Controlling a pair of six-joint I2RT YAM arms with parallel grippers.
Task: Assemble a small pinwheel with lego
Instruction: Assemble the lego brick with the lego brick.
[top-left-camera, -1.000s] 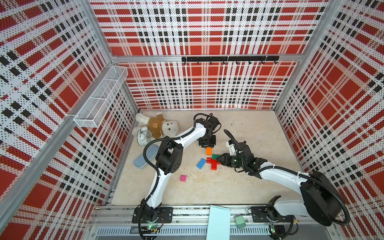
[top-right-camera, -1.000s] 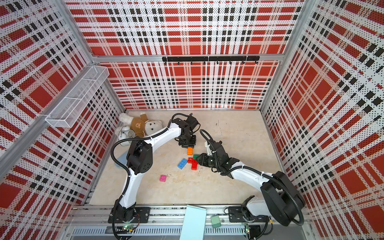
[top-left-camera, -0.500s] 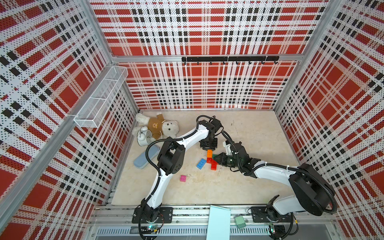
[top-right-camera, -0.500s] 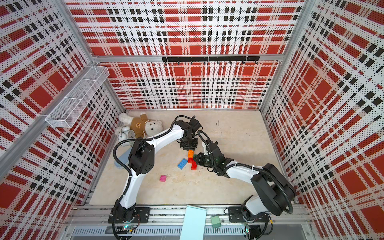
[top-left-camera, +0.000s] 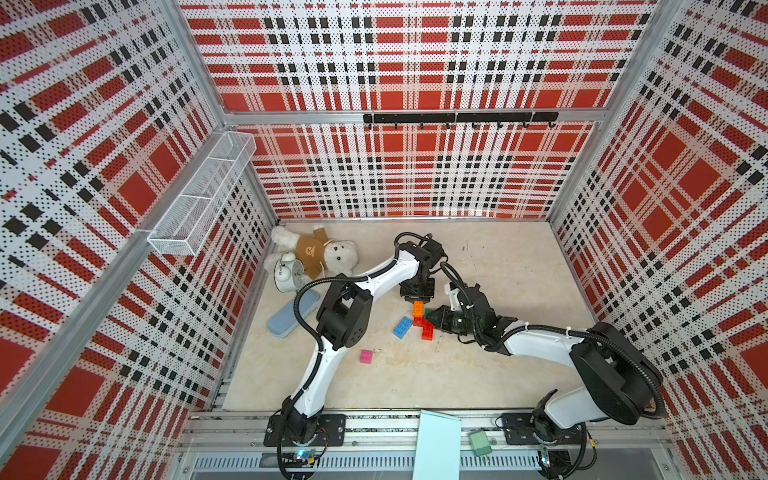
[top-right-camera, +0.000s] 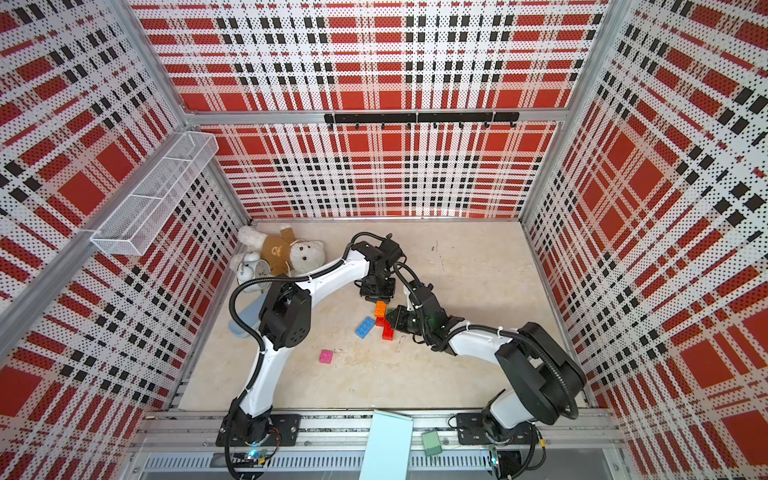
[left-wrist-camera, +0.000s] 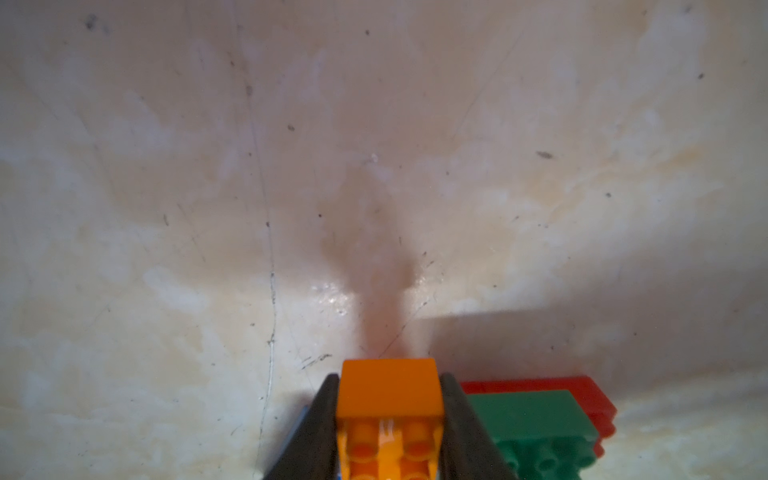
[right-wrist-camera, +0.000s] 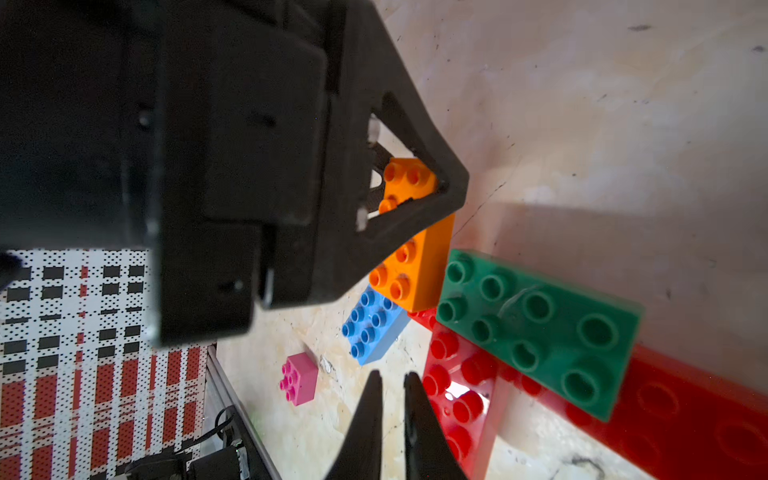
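Plaid panels (top-left-camera: 415, 174), perforated in red, white and black, wall in the cell in both top views. Below them we see a glossy cream tabletop (top-left-camera: 498, 374), veined like marble and finely scratched. Two white-shelled arms with black joints meet near its middle. A white wire-mesh basket (top-left-camera: 199, 199) hangs on the side wall, and a fluffy teddy bear (top-left-camera: 320, 255), a rounded pale-blue case (top-left-camera: 289, 316) and a white alarm clock (top-left-camera: 289, 276) lie in the far corner.

The lego sits mid-table between the two grippers. Glossy red bricks (right-wrist-camera: 461, 395) form an angled base with a green brick (right-wrist-camera: 540, 332) pressed on top. We find the left gripper (left-wrist-camera: 389, 378) clamped on the long sides of the orange brick (right-wrist-camera: 419, 266), studs up, just beside the green one. The right gripper (right-wrist-camera: 392, 376) hovers low beside the cluster, its tapered black fingers (right-wrist-camera: 365, 419) drawn almost together with only a slit between them and nothing in it. A blue brick (right-wrist-camera: 374, 328) lies loose near the orange, and the pink square (right-wrist-camera: 301, 384) stands well apart.
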